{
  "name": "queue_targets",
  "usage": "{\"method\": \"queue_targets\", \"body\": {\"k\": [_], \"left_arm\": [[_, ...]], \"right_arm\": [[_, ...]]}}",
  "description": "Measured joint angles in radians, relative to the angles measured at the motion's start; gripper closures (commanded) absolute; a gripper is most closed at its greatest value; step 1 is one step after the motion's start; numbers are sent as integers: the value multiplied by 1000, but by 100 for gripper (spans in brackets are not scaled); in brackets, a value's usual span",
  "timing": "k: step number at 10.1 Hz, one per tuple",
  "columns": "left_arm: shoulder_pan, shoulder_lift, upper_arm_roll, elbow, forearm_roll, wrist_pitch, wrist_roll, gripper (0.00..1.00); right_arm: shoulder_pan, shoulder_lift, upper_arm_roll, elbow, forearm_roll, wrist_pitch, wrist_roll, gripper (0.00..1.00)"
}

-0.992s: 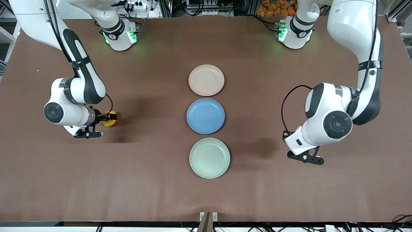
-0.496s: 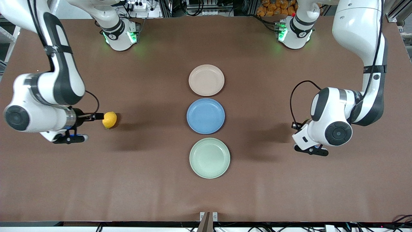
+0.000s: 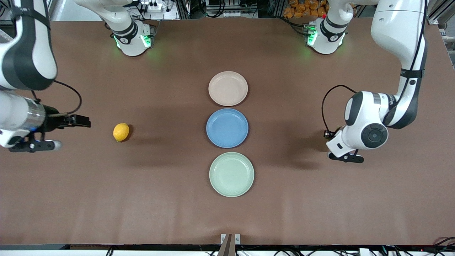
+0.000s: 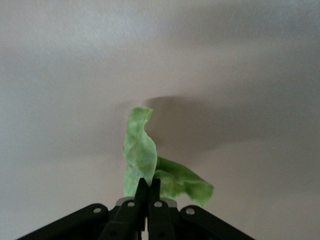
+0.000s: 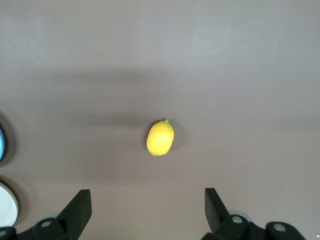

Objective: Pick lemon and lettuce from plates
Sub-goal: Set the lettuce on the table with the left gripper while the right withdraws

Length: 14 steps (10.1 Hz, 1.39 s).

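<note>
The right gripper (image 5: 145, 212) has its fingers (image 5: 77, 210) spread wide with nothing between them; in the right wrist view the lemon (image 5: 160, 138) lies on the bare brown tabletop (image 3: 160, 213) ahead of the gap, touching neither finger. In the front view the same right gripper (image 3: 80, 121) is up in the air over the tabletop at the right arm's end, its fingers pointing nearly straight down near the lemon (image 3: 121, 132), which rests alone on the tabletop well apart from the plates. The right arm reaches in from the edge of that view with its wrist turned down. The left gripper (image 4: 148, 187) has its fingers (image 4: 141, 192) pressed nearly together, pinching the lettuce (image 4: 145, 160), a wrinkly green leaf that juts out past the fingertips above the tabletop and throws a shadow on it. In the front view the left gripper's fingers and the leaf are hidden under the wrist; the left arm bends down from its base with the wrist low over the tabletop toward the left arm's end. In a line down the middle of the tabletop sit the beige-pink plate (image 3: 228, 88), the blue plate (image 3: 227, 128) and, nearest the front camera, the mint-green plate (image 3: 231, 174), all three bare.
</note>
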Motion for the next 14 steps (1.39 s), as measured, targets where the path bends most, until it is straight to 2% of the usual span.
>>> {"method": "queue_targets", "body": {"k": [1, 2, 5, 7, 11, 13, 14], "left_arm": [[-3, -16, -2, -42, 0, 33, -16, 78], [-5, -25, -3, -66, 0, 49, -37, 1], [-8, -64, -4, -70, 0, 52, -67, 0], [-6, -114, -3, -29, 0, 2, -67, 0], [17, -149, 6, 211, 2, -209, -67, 0], [42, -167, 7, 318, 3, -265, -67, 0], [49, -191, 8, 342, 3, -274, -67, 0]], "right_arm": [[0, -14, -6, 23, -14, -21, 0, 0], [0, -21, -8, 63, -24, -60, 0, 0], [0, -31, -11, 158, -51, -127, 0, 0], [0, -53, -12, 173, -55, -130, 0, 0], [-17, -101, -13, 122, -56, -88, 0, 0], [-32, -128, -13, 66, -55, -28, -1, 0], [-32, -147, -12, 35, -55, 2, -1, 0]]}}
